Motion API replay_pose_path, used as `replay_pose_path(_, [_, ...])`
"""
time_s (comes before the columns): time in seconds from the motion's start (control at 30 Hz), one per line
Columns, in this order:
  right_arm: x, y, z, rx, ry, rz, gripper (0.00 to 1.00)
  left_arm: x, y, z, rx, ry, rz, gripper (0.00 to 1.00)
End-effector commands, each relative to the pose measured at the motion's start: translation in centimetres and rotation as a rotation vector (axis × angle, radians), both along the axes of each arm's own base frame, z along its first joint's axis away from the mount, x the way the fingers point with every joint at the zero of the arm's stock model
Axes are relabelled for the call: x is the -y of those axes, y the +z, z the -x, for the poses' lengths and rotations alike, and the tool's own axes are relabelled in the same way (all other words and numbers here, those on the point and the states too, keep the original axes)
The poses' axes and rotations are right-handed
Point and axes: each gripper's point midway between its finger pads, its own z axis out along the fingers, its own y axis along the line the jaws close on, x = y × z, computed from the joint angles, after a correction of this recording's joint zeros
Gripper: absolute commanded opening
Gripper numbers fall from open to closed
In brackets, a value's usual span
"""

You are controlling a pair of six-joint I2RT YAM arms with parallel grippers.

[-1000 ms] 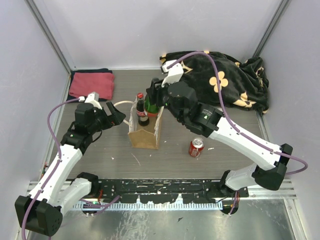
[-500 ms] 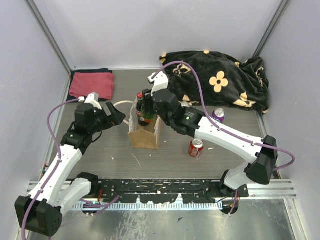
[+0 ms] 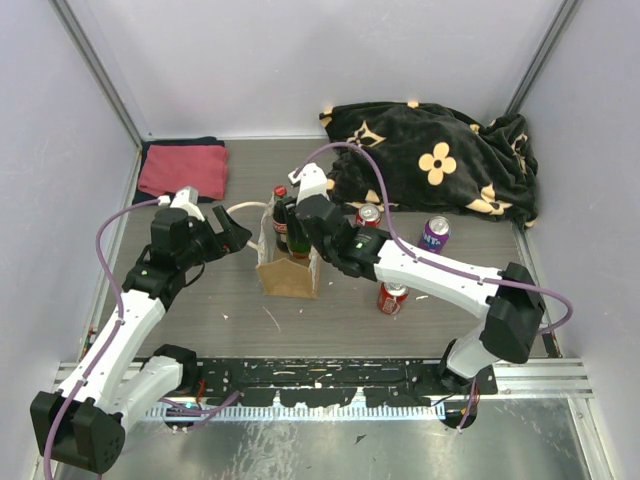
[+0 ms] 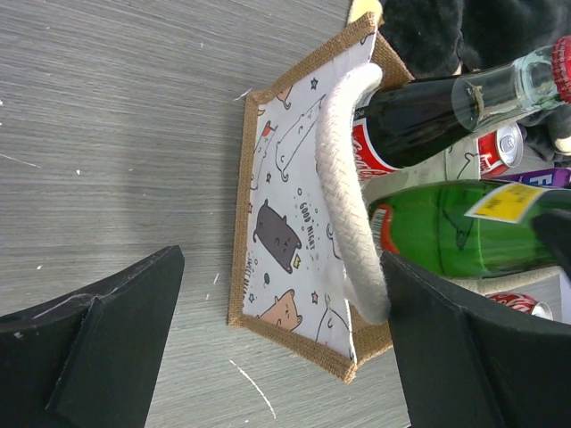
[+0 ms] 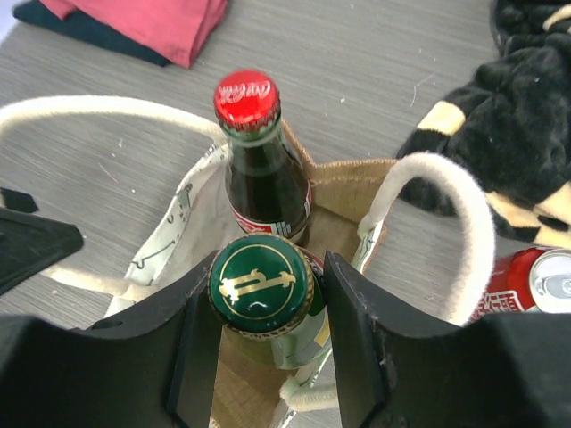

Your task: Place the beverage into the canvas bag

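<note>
Right gripper: you have its two black fingers closed on the neck of the green bottle, one on each side just under the cap. The cap sits midway between them.

The bottle stands upright with its lower body down inside the canvas bag. It is just right of the cola bottle, which also stands in the bag. You cannot tell whether the two touch.

Left gripper: the fingers are spread wide and clamp nothing. It hangs just left of the bag. One rope handle runs up to the edge of one finger; you cannot tell whether it rests on it.

Materials:
- Bag: coarse tan weave on the ends and edges, with white side panels printed on the outside with small cartoon cats and stars. It is rectangular with an open top. The two handles are thick twisted cream rope, looped out to the left and right.
- Green bottle: green glass with a round green cap bearing a gold emblem. The left wrist view shows a yellow label on the body.
- Cola bottle: clear glass neck, dark contents, red label and a red crimped cap with white script.

Around the bag:
- Two red cans and a purple can stand on the grey wood-grain table to its right.
- A black fleece blanket with cream flowers lies far right.
- A folded red towel lies far left.
</note>
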Motion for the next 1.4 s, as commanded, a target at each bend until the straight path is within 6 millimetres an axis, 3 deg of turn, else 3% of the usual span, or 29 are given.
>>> replay_pose_path(0.0, [-1.3,6.0,-1.7,0.144,-0.042,-0.213,0.01,0.1,0.0,0.2,0.016,-0.011,0.011,0.98])
replay_pose_path(0.43, [0.3,1.0,-4.6,0.123,-0.1,-0.139,0.01,0.2,-0.3,0.1,0.011,-0.014,0.01,0.98])
replay_pose_path(1.03, [-0.1,-4.9,-5.2,0.107,-0.077,-0.05,0.01,0.3,-0.9,-0.2,0.002,-0.017,0.008,0.98])
replay_pose_path(1.23, [0.2,-5.7,-5.2,0.1,-0.082,-0.012,0.01,0.4,-1.3,-0.1,-0.009,-0.021,0.011,0.98])
replay_pose_path(1.37, [0.3,-5.0,-4.9,0.108,-0.071,-0.015,0.41,0.5,-1.3,0.0,-0.008,-0.022,0.013,0.98])
